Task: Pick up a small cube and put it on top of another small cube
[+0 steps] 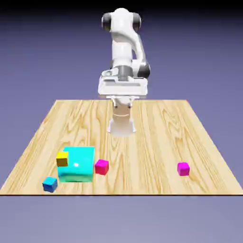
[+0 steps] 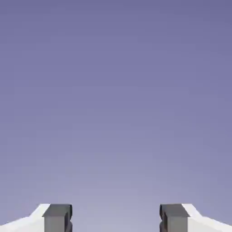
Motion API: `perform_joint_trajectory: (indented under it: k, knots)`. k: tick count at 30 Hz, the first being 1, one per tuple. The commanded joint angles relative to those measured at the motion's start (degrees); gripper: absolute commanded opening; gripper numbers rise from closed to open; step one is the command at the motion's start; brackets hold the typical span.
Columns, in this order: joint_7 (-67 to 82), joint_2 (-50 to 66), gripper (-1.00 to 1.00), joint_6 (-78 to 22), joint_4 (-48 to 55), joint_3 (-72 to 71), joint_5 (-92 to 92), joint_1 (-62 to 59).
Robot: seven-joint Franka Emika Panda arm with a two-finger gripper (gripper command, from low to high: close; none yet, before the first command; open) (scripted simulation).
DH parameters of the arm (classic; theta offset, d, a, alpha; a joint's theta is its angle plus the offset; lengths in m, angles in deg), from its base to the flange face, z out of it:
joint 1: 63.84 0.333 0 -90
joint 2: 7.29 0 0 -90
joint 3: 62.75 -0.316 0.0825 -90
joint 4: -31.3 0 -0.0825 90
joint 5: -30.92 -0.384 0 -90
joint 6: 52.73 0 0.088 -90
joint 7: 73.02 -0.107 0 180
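- Blue marks the small cube [image 1: 50, 183], which is seen at the table's near edge toward the exterior view's left, just beside the big cyan block [image 1: 77, 164] and apart from it.
- Nothing is held: the gripper [image 2: 116, 218] is seen spread wide in the hand view, with only plain backdrop between its grey fingertips [image 2: 57, 216].
- A wrong pick is judged the main risk; a yellow cube [image 1: 62, 159] sits on top of the cyan block at its left edge, and a magenta cube [image 1: 101, 166] lies just beside its right side, so the cluster is crowded.
- A finger could be caught on the cyan block during descent, or the blue cube nudged off the near edge, since little table is left in front of it.
- A second magenta cube [image 1: 183, 168] lies well apart toward the exterior view's right, with open space around it.
- Light wood planks form the table [image 1: 142, 142], flat and otherwise bare; a plain blue-violet backdrop fills the rest.
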Motion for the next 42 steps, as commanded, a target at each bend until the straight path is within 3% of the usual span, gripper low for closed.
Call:
perform_joint_trajectory:
  k: [1, 42]
  knots:
    - [-0.9, 2.1, 0.00, -1.9, 1.9, -0.2, -1.0, -1.3]
    - [-39.0, 87.2, 0.00, -80.8, 80.8, -6.6, -40.7, -53.9]
